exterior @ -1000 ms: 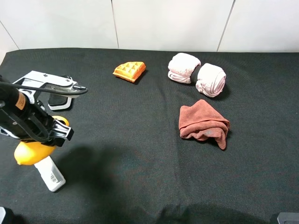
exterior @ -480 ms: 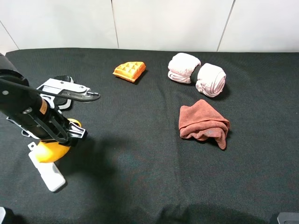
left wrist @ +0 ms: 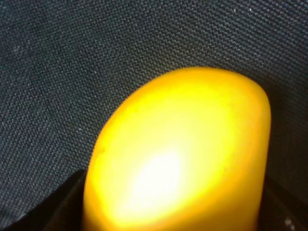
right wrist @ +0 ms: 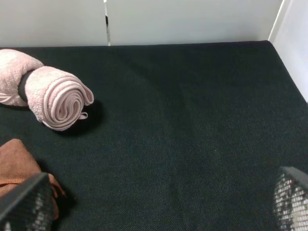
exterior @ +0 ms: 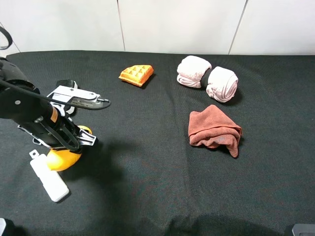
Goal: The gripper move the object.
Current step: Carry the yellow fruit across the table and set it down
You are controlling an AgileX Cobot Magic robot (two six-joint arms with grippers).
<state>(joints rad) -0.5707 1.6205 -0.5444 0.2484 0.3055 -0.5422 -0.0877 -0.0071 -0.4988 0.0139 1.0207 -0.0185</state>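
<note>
Finds the left gripper (exterior: 74, 142) and the mango (exterior: 63, 158) further to the right of the white bar (exterior: 49, 178) than a second ago, with the bar's capped far end uncovered where the fruit overlapped it before. Leaves the bar itself about where it lay.

Shows the left jaws clamped on the mango: in the left wrist view its glossy yellow-orange skin (left wrist: 183, 154) fills most of the picture, with dark fingers (left wrist: 53, 216) on either flank. Puts the mango just beside the white bar's far end, on the bar's right in the high view. Cannot tell touching from apart there. Cannot tell either whether the fruit rests on the black table cover (exterior: 147, 187) or hangs just above it.

Places the waffle wedge (exterior: 136, 74) well beyond the white bar, toward the back wall and to the right. Sets the red-brown cloth (exterior: 214, 130) far right of the bar, with the pink towel roll (exterior: 194, 72) and the second pink towel roll (exterior: 222, 84) further back still.

Shows the right gripper (right wrist: 156, 204) with jaws wide apart, one fingertip at each edge of the right wrist view, over black cover.
</note>
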